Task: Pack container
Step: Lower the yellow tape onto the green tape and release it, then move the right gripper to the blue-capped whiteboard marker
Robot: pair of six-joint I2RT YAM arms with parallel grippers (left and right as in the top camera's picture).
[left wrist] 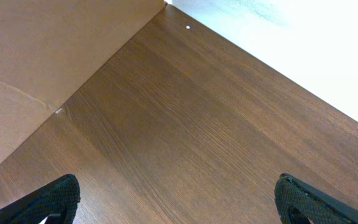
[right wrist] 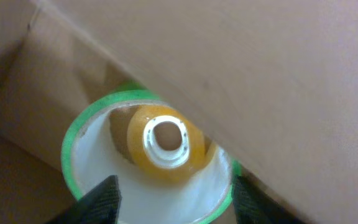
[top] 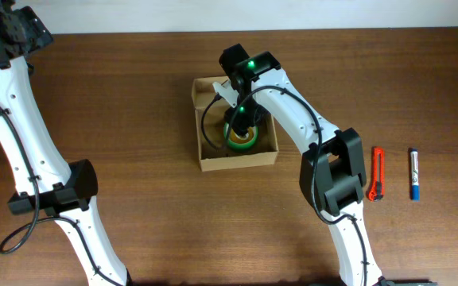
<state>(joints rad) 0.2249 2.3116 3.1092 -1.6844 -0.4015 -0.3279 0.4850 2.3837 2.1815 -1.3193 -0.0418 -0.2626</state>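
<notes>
The container (top: 237, 163), a light-brown cardboard box, sits open at mid-table. Inside it lies a green-edged tape roll (top: 242, 144) and, within that roll's white core, a smaller yellow tape roll (right wrist: 166, 163). My right gripper (top: 241, 119) reaches down into the box, directly over the rolls. In the right wrist view the green roll (right wrist: 73, 146) fills the middle, a cardboard wall (right wrist: 260, 81) slants close on the right, and the right gripper (right wrist: 176, 198) stands open with nothing held. My left gripper (left wrist: 178, 196) is wide open above bare table at the far left.
A red box cutter (top: 377, 184) and a blue marker (top: 413, 184) lie on the wooden table to the right of the box. A brown cardboard-coloured panel (left wrist: 36, 56) borders the table in the left wrist view.
</notes>
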